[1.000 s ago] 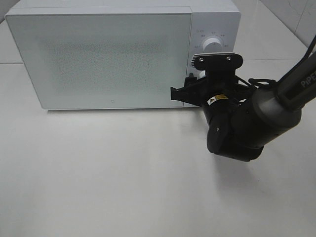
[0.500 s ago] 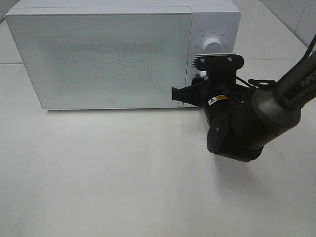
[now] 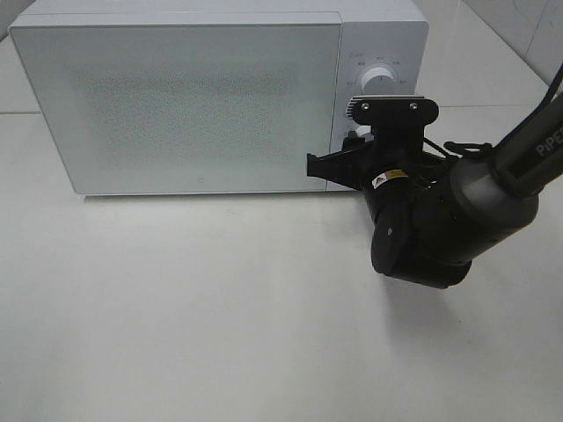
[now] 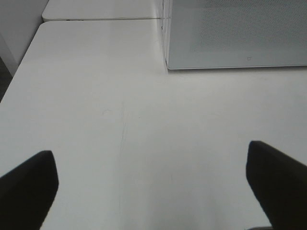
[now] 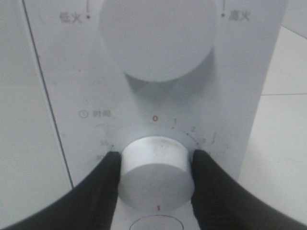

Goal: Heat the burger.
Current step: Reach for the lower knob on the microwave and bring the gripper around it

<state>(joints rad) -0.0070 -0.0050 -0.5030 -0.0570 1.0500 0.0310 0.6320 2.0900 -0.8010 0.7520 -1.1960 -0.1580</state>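
The burger is out of view; the white microwave [image 3: 176,105] has its frosted door closed. My right gripper [image 3: 355,142] is at the control panel on the microwave's right side. In the right wrist view my right gripper [image 5: 156,168] is shut on the lower timer knob [image 5: 154,158], with a black finger [image 5: 103,187] pressed against each side of it. The left gripper [image 4: 151,163] hangs open over bare table, nothing between its fingers, with the microwave's lower corner [image 4: 230,33] ahead of it.
A larger power knob [image 5: 156,33] sits above the timer knob, also visible from above [image 3: 378,79]. The right arm's dark body [image 3: 431,229] hovers over the table in front of the panel. White table [image 3: 193,308] spreads in front of the microwave.
The right gripper's fingers have closed in onto the timer knob and the wrist has shifted very slightly. The left arm has not moved.
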